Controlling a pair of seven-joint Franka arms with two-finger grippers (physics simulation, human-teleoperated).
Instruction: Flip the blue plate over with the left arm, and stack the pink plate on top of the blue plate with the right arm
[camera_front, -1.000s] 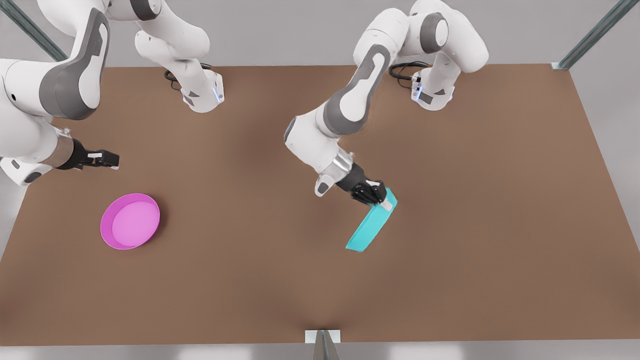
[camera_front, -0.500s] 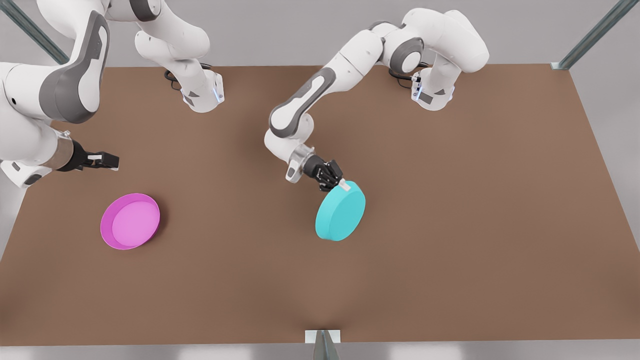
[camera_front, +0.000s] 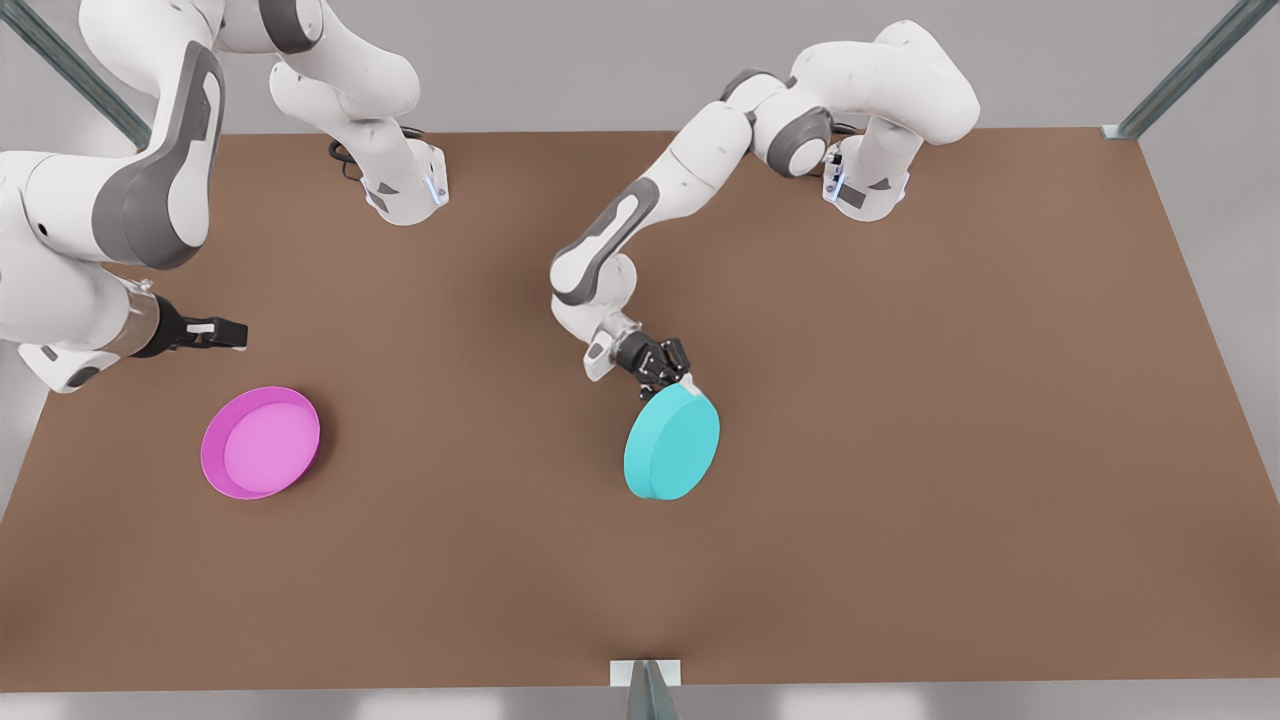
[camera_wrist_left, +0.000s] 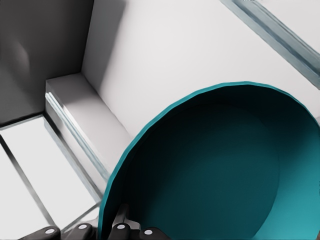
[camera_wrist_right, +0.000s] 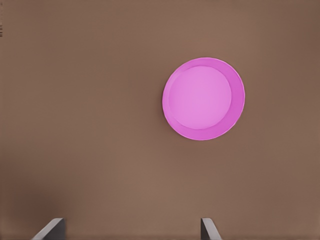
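The blue plate (camera_front: 672, 441) is turned bottom-up over the middle of the brown table (camera_front: 900, 420), slightly tilted. My left gripper (camera_front: 678, 381) is shut on its far rim. The left wrist view looks into the plate's dark hollow inside (camera_wrist_left: 220, 175), with the gripper's black fingers (camera_wrist_left: 122, 231) at the rim. The pink plate (camera_front: 261, 442) lies open side up on the table at the front view's left, also seen from above as the pink plate (camera_wrist_right: 203, 98). My right gripper (camera_front: 228, 331) hovers open just behind it, apart from it, its two fingertips (camera_wrist_right: 50, 230) spread wide.
Both arm bases stand at the table's far edge (camera_front: 640, 132). A small metal bracket (camera_front: 646, 675) sits at the middle of the near edge. Bare tabletop lies between the two plates and to the front view's right.
The left gripper has rotated the blue plate from standing on edge to bottom-up and carried it lower, toward the front view's left. The right gripper drifted slightly toward the front view's right.
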